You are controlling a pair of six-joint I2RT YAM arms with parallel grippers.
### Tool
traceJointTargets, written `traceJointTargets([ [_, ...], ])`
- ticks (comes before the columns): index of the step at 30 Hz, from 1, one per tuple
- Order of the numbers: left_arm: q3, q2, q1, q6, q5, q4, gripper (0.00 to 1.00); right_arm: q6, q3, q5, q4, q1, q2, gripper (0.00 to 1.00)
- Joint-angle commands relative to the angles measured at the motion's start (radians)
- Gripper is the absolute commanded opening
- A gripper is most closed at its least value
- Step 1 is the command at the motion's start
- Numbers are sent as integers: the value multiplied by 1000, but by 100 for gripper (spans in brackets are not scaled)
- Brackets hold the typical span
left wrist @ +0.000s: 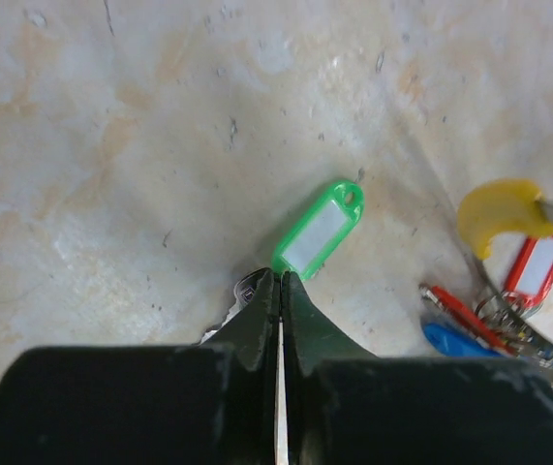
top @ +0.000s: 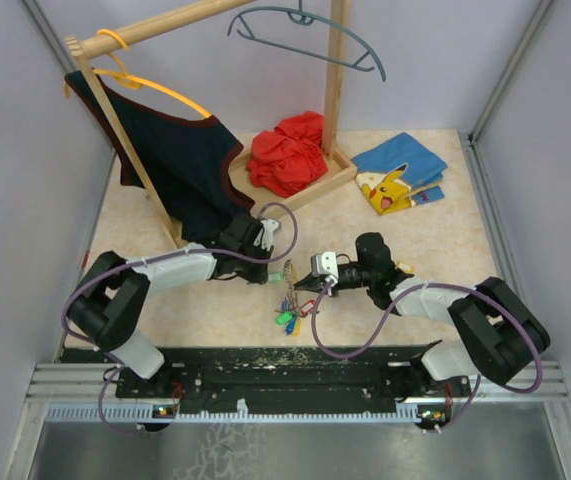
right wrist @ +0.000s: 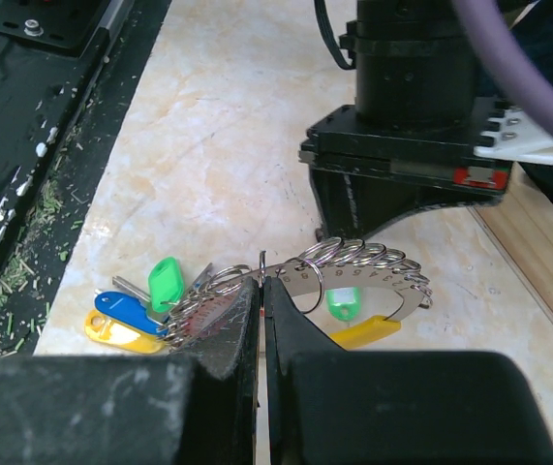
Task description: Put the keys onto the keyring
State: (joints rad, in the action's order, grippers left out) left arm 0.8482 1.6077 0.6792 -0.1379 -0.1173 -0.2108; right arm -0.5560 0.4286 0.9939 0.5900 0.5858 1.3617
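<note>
step: picking up the green-tag key from the desk, by my read
left claw: shut, tips over the green-tag key, which lies on the desk, not held; the tag sticks out past the tips
right claw: shut on the keyring wire, beside its row of small split rings
keyring: mid-desk, nearer the near edge; bunched keys trail from it toward that edge
how: hold the right claw steady as the anchor; pick up the key, line its hole up with the wire end, then slide it on without forcing
risk: with a tip-only pinch, the key may pivot
pose: both arms reach in low from the near edge, claws facing, near each other but apart; left claw angled down at the desk
</note>
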Motion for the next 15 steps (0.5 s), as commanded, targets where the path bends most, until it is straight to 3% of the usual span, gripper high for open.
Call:
traceJointTargets([
  [1, 72, 46, 5, -91, 29, 61, 3, 11, 46, 35, 36, -9, -21, 0],
  [4, 104, 95, 5, -104, 59, 47, 6, 13, 45, 35, 36, -10, -22, 0],
  [7, 111, 103, 5, -113, 60, 44, 16, 14, 45, 34, 34, -11, -24, 0],
  [15, -14, -53, 3, -108, 44, 174, 33, 19, 46, 35, 36, -15, -23, 0],
])
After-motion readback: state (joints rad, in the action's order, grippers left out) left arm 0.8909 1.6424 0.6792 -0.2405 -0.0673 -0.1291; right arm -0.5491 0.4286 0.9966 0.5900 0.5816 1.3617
